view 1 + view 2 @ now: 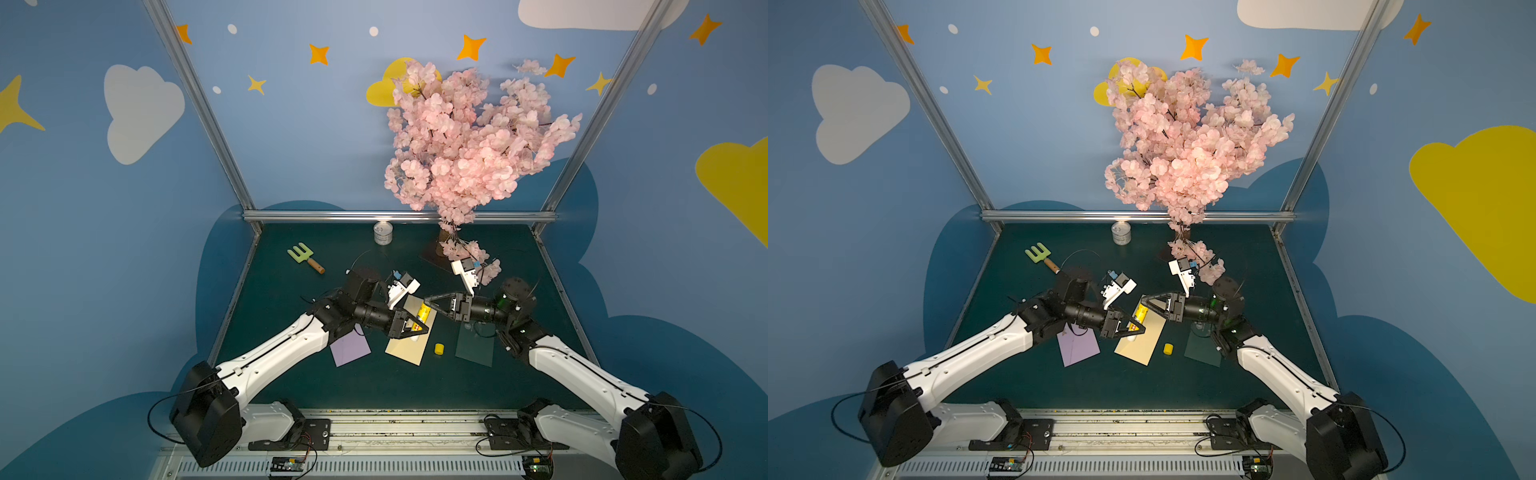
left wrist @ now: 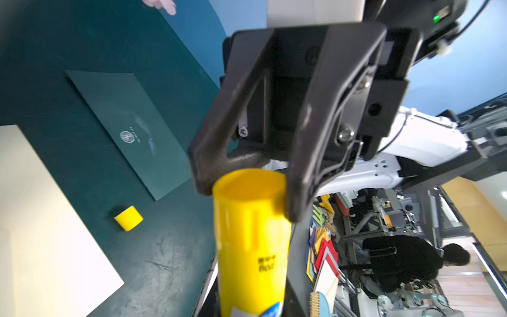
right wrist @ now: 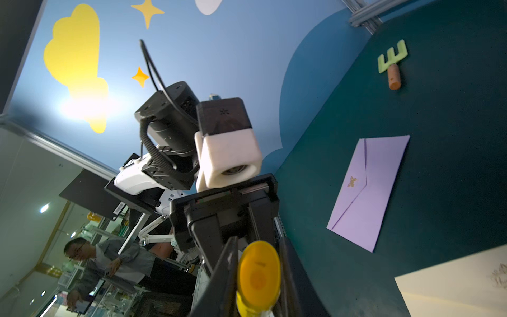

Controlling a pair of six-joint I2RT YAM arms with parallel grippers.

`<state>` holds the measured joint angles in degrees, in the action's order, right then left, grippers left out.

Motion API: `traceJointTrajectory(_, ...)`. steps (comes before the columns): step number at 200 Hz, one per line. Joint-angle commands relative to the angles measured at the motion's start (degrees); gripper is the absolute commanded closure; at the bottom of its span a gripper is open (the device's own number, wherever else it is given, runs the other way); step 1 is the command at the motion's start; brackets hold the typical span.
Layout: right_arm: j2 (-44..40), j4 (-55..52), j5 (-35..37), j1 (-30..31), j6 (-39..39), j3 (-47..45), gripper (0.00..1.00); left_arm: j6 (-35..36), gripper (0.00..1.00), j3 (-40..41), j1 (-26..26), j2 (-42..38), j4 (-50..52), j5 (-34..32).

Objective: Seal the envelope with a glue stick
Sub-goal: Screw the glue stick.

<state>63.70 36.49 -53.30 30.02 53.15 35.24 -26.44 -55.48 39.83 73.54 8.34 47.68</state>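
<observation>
While the left gripper (image 1: 420, 329) and right gripper (image 1: 429, 300) both look squeezed shut on the small yellow plastic glue stick (image 1: 424, 312), a hard twist could pop it loose.

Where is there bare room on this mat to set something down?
Free: the front strip from purple envelope, yellow cap and green envelope to the front rail; also between rake and can. Crowded: centre, where left tool and right tool clamp the glue stick over the cream envelope.
</observation>
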Motion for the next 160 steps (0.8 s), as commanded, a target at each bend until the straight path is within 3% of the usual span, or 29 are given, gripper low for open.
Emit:
traceJointTrajectory(1,0.67,13.88,-9.30,0.59,3.58,-1.31,0.97,-1.70,0.98,0.69,-0.35,-1.63,-5.81,6.51)
traceJointTrajectory(13,1.53,16.67,-10.72,0.40,5.48,-1.38,0.92,-2.00,0.98,1.14,-0.51,-2.22,-6.28,6.68)
traceJointTrajectory(35,2.30,15.88,-10.07,-0.06,7.10,-1.04,0.61,-1.35,0.98,1.53,-0.72,-3.01,-5.60,4.96)
traceJointTrajectory(47,2.30,12.37,-8.69,0.08,6.34,-0.58,0.51,-0.48,0.98,1.47,-0.72,-3.26,-4.80,3.33)
traceJointTrajectory(78,2.95,10.14,-7.01,1.34,6.01,-0.44,0.40,0.31,0.98,1.82,-0.73,-3.01,-5.13,1.40)
traceJointTrajectory(117,6.15,17.39,-6.56,2.23,9.82,-1.45,0.46,-0.53,0.97,2.05,-0.61,-1.92,-7.96,2.89)
traceJointTrajectory(160,10.75,27.15,-6.69,2.44,15.83,-1.27,0.74,-0.48,0.97,2.17,-0.24,-1.72,-8.05,3.47)
